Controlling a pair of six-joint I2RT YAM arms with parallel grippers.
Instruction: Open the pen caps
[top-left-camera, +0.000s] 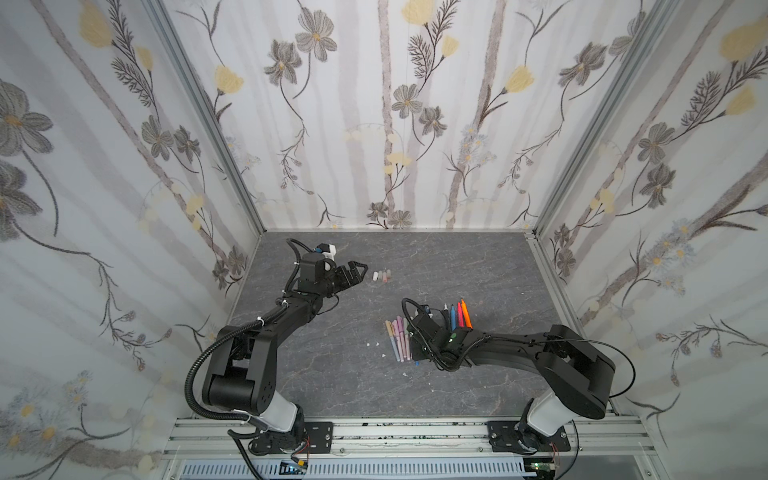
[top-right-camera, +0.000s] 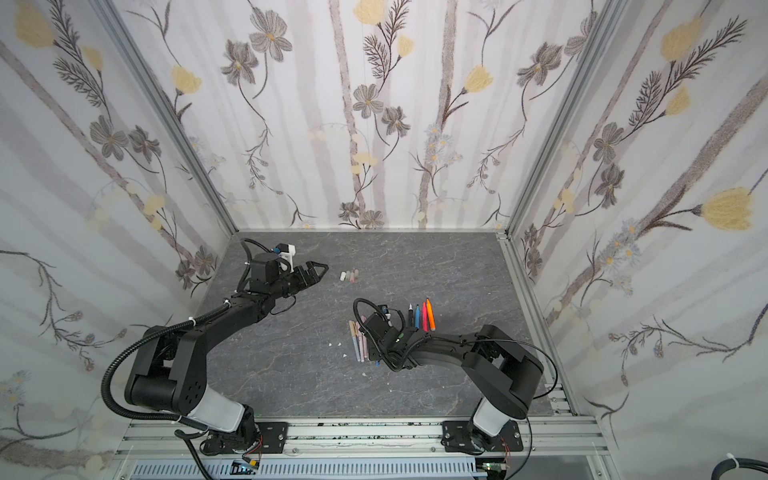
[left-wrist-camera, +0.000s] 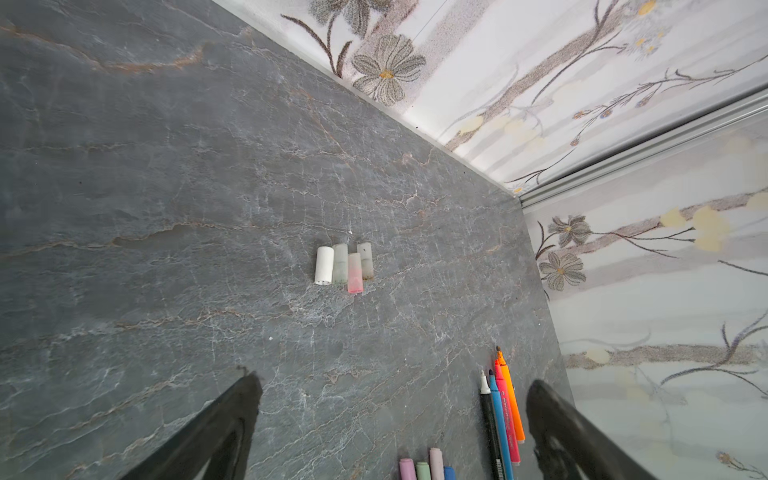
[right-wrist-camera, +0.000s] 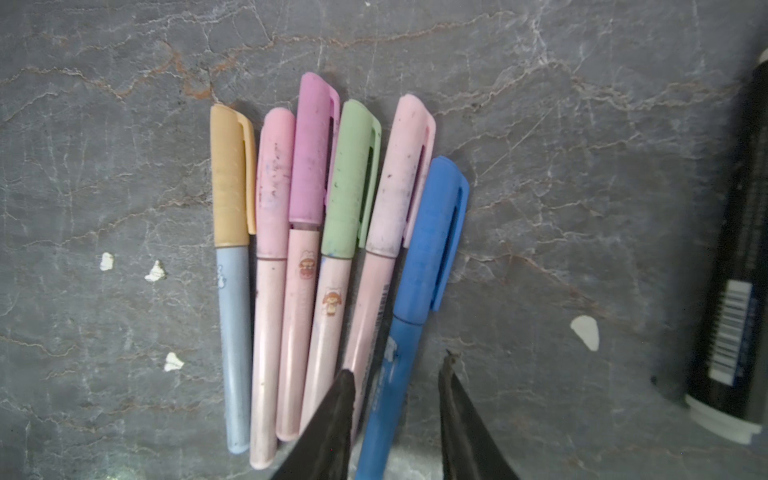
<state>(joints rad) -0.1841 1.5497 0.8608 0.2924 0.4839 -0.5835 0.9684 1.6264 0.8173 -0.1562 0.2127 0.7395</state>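
Pen caps (left-wrist-camera: 344, 268) already off, four of them, lie side by side toward the far side of the table (top-left-camera: 316, 386), left of centre. They sit just right of the left gripper (top-left-camera: 360, 269), whose jaws stand wide and empty. Nearer, at mid-table, six capped pens (right-wrist-camera: 316, 257) fan out, touching one another. The right gripper (right-wrist-camera: 395, 365) straddles the blue pen (right-wrist-camera: 415, 299) at their right edge; whether it clamps the barrel I cannot tell. Farther right lie uncapped markers (top-left-camera: 457, 313). A loose or skewed hold could let the barrel slip, or drag the neighbouring pale pink pen (right-wrist-camera: 386, 232) along.
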